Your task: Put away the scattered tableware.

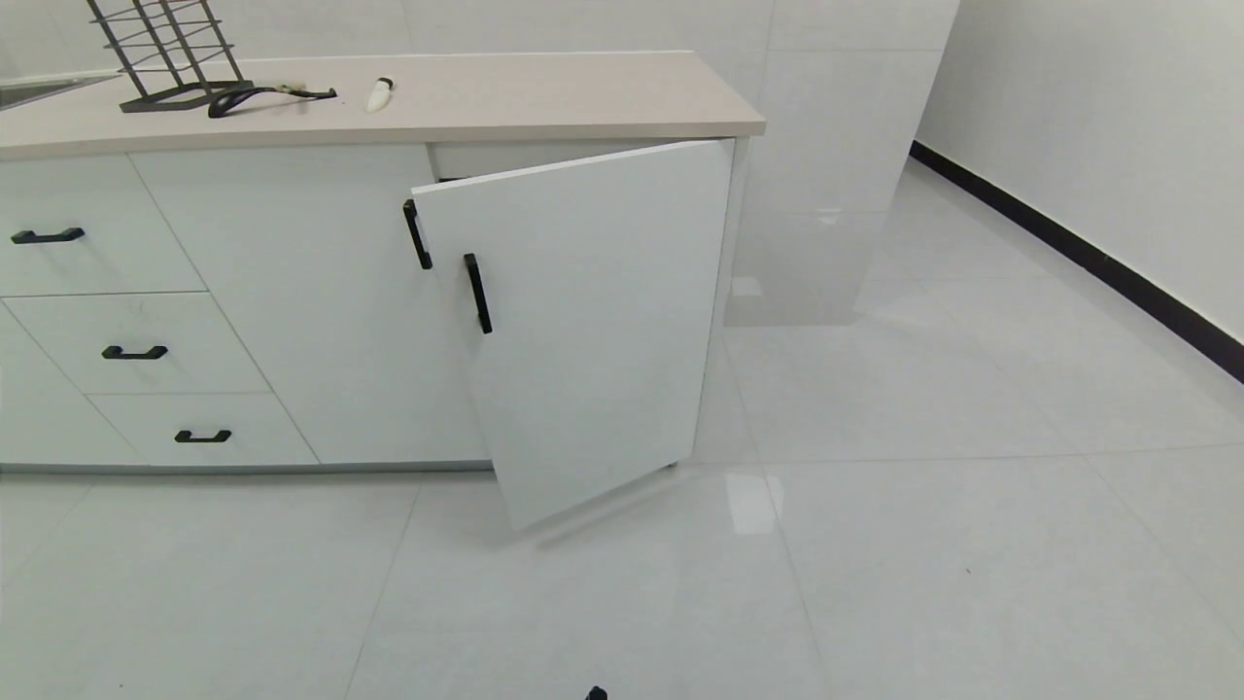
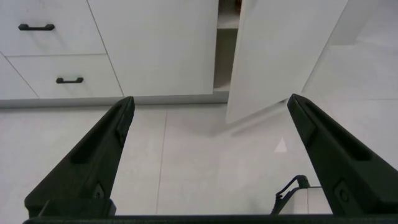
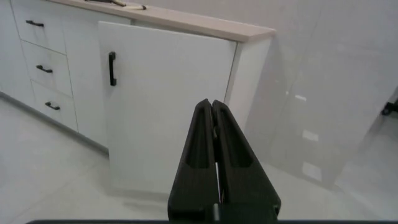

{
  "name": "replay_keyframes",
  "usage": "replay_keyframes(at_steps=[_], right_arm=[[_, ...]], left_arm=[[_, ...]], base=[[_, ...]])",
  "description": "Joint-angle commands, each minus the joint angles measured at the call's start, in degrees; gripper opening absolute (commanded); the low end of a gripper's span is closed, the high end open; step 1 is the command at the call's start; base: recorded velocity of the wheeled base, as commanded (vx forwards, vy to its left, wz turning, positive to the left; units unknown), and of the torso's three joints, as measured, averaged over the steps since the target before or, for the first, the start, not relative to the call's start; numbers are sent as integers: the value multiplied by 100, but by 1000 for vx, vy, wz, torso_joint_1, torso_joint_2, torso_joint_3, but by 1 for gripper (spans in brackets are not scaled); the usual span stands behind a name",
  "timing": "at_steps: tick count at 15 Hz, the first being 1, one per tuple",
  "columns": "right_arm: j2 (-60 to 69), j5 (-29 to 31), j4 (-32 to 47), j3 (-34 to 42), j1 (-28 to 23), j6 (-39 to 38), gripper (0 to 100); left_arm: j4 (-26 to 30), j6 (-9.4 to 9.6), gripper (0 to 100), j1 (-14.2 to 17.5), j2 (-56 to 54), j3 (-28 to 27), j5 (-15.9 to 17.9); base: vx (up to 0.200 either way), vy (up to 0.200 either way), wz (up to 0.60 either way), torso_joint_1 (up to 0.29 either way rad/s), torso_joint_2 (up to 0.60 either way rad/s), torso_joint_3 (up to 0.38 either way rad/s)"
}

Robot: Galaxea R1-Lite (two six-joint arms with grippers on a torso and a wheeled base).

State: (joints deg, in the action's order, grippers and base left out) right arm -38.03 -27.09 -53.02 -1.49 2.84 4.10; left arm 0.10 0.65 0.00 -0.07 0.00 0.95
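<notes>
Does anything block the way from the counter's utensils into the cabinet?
Nothing visible lies between them. The black-handled utensil and white piece lie loose on the countertop; the cabinet door below stands only partly open, which may narrow the entry.

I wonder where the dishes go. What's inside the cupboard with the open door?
Through the gap beside the open door, one shelf and dark space below it show. The door covers the rest, so whether dishes sit inside cannot be told.
</notes>
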Motion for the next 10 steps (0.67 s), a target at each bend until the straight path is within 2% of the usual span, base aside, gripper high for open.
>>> replay_keyframes(at_steps=[1,3,4,5,6,8,10], right_arm=[[3803,-183,3579,149,-258,135,0],[3803,19,3860,149,-266,100,0],[3803,1443,5187,114,-275,-251,0],[3803,2111,5381,-1,-275,-172,0],[3803,2471,5319,149,-284,-164,0],[3803,2524,5284,149,-275,-234,0],[3803,2524,5293,149,-275,-331,0]], left_arm=[[-1,-12,100,0,7,0,2],[-1,-3,100,0,7,0,2],[-1,-3,100,0,7,0,2],[-1,-12,100,0,7,0,-7],[-1,-12,100,0,7,0,2],[8,-12,100,0,7,0,10],[8,-12,100,0,7,0,19]], base=[[0,0,0,0,0,0],[0,0,0,0,0,0],[0,0,0,0,0,0],[0,0,0,0,0,0],[0,0,0,0,0,0],[0,0,0,0,0,0],[200,200,0,-2,0,5]])
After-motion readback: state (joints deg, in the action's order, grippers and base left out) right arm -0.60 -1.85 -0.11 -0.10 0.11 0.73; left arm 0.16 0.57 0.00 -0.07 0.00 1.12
